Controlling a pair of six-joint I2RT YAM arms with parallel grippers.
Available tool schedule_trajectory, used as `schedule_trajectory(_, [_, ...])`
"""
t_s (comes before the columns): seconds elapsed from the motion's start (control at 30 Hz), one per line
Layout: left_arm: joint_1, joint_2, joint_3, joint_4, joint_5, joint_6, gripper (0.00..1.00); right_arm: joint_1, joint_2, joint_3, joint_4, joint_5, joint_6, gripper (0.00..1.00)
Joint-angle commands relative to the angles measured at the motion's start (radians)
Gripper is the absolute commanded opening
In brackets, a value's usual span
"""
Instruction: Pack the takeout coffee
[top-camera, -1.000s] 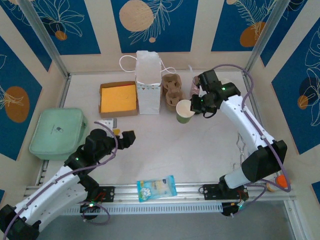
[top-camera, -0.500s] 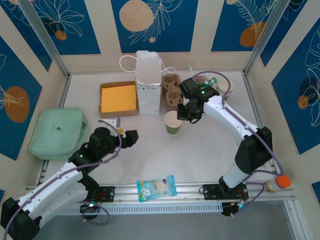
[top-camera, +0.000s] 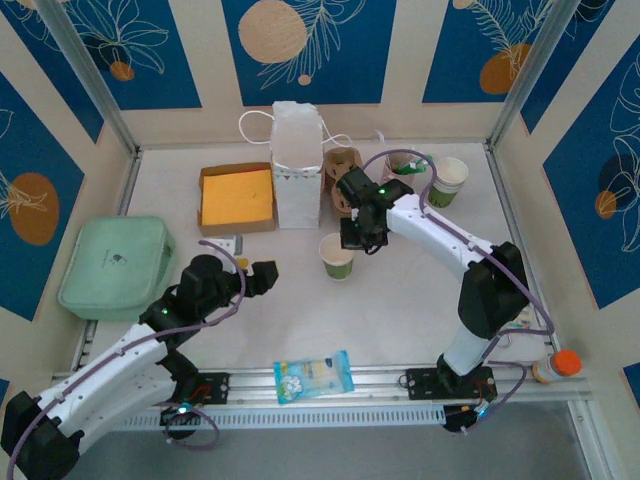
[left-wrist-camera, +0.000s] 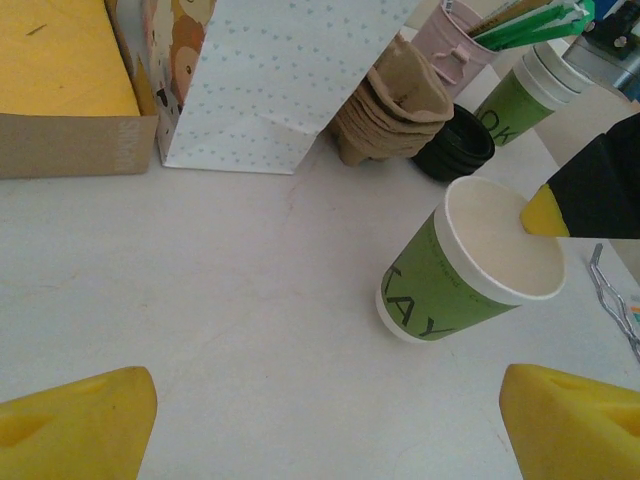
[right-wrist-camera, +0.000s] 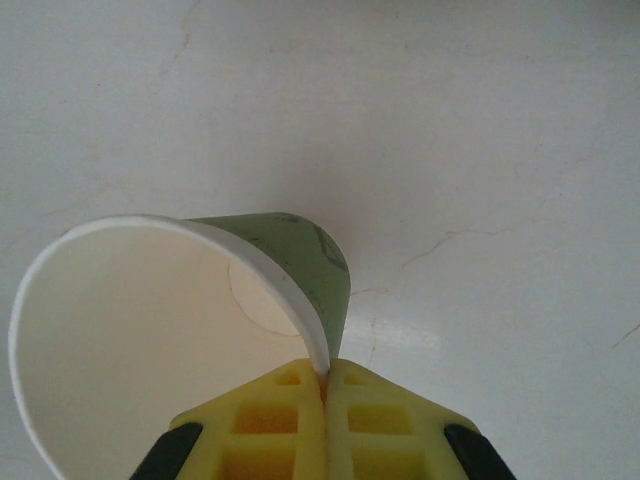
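Right wrist view: the right pincer is clamped on the rim of the green paper cup, one finger inside and one outside. I think this is to move the cup by its wall without crushing it. In the top view the cup is at the middle of the frame, held just over the worktop, just below the brown carrier. The left pincer has its fingers apart and holds nothing; the cup lies beyond them, right of the middle.
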Motion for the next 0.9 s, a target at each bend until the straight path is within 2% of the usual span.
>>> schedule_trajectory(0.0, [-0.014,0.003,-0.013,0.040,0.009,-0.013,0.89,0.005,0.002,-0.026,-0.002,0.024,0.027,0.00])
schedule_trajectory(0.67, [-0.032,0.012,-0.009,0.044,0.000,-0.014,0.89,0.025,-0.080,-0.128,0.057,0.056,0.060,0.06])
schedule_trajectory(0.87, [-0.038,0.028,-0.003,0.050,-0.006,-0.012,0.89,0.051,-0.115,-0.155,0.058,0.075,0.070,0.15])
